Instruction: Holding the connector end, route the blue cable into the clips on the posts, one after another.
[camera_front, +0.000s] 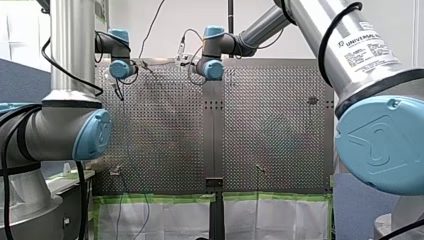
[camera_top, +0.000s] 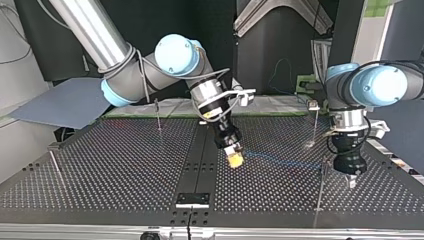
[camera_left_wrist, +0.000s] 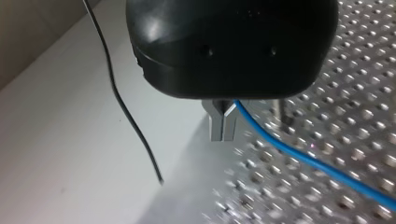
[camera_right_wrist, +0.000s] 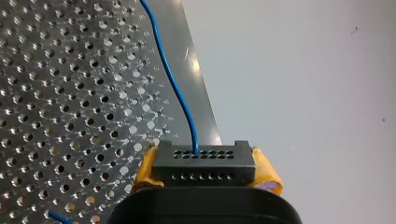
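My right gripper (camera_right_wrist: 205, 161) is shut on a black connector (camera_right_wrist: 203, 164), held between its yellow pads (camera_right_wrist: 267, 171). The blue cable (camera_right_wrist: 175, 86) leaves the connector's top and runs off over the perforated plate. In the top view my right gripper (camera_top: 234, 159) hangs near the table's middle, and the blue cable (camera_top: 280, 160) stretches from it toward my left gripper (camera_top: 351, 181) at the view's right. My left gripper (camera_left_wrist: 223, 126) has its metal fingers shut on the blue cable (camera_left_wrist: 317, 163), which trails away beside them. A thin post (camera_top: 320, 189) stands just beside my left gripper.
More thin posts stand on the perforated table: one at the back (camera_top: 157, 115), one at the top view's left edge (camera_top: 55, 166), one at the back right (camera_top: 316, 122). A black bracket (camera_top: 192, 199) sits at the near edge. A loose black wire (camera_left_wrist: 125, 107) hangs beside my left gripper.
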